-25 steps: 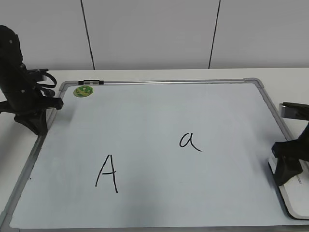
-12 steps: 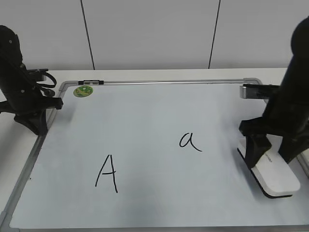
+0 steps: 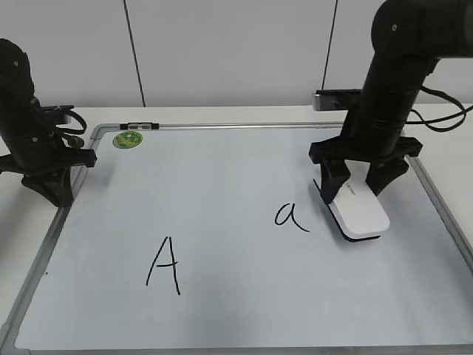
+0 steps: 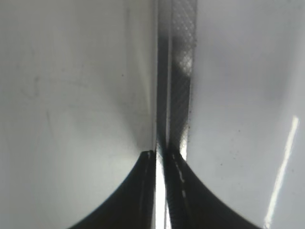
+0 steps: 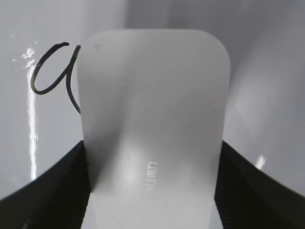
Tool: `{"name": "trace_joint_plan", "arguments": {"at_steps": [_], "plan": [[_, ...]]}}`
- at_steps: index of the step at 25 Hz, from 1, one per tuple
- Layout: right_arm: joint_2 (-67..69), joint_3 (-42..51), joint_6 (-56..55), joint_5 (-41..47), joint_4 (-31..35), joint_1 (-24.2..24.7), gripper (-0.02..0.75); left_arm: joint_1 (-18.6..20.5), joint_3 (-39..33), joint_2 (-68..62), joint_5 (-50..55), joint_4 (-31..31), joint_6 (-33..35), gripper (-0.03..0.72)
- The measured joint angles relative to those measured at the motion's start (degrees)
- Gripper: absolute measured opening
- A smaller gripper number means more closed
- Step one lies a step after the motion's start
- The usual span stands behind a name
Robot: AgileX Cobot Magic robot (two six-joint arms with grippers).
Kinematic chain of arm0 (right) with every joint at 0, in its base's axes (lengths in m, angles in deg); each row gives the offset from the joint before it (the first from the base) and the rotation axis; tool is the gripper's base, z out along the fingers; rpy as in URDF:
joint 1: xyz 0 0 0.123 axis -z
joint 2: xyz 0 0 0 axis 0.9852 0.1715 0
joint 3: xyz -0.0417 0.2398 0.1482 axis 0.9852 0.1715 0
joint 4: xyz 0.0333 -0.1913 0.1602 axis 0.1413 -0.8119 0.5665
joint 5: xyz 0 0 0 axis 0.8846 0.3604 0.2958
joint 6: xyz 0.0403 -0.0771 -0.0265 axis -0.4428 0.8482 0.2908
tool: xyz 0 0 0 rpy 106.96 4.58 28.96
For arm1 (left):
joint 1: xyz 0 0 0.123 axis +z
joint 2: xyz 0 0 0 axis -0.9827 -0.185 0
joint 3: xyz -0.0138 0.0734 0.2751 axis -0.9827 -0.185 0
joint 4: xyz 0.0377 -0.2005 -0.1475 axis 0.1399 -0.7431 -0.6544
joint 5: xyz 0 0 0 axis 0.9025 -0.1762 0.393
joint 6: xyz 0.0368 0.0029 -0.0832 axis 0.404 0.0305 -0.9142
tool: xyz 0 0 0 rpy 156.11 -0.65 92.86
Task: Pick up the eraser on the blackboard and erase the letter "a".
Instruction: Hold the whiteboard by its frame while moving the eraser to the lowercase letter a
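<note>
My right gripper (image 3: 358, 183) is shut on the white eraser (image 3: 358, 211) and holds it on or just above the blackboard (image 3: 222, 163), right beside the small letter "a" (image 3: 291, 217). In the right wrist view the eraser (image 5: 152, 124) fills the middle between both fingers (image 5: 57, 186), and its left edge covers the tail of the "a" (image 5: 50, 71). My left gripper (image 3: 52, 188) rests shut at the board's left frame, far from the letters. In the left wrist view its jaws (image 4: 159, 155) are closed over the frame strip (image 4: 178, 71).
A taller capital "A" (image 3: 164, 265) is written at the lower left of the board. A round green sticker (image 3: 127, 138) sits at the board's top left corner. The board lies on a white table (image 3: 443, 118) against a white wall.
My right arm has carried the eraser from the board's right edge leftward and farther back, up to the right side of the "a". The left arm has not moved.
</note>
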Motion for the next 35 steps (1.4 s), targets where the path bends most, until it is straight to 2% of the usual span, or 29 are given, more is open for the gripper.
{"name": "trace_joint_plan", "arguments": {"at_steps": [16,20,28,35], "plan": [[8.88,-7.06,-0.47,1.2,1.99,-0.86,0.526,0.0,0.0,0.0,0.13,0.0,0.0,0.054],[10.1,-8.79,-0.55,1.73,0.79,-3.67,0.526,0.0,0.0,0.0,0.13,0.0,0.0,0.054],[11.82,-10.36,-0.44,2.38,-0.16,-12.23,0.526,0.0,0.0,0.0,0.13,0.0,0.0,0.054],[12.05,-11.37,-0.35,2.66,-0.51,-13.32,0.526,0.03,0.0,0.0,0.13,0.0,0.0,0.054]]}}
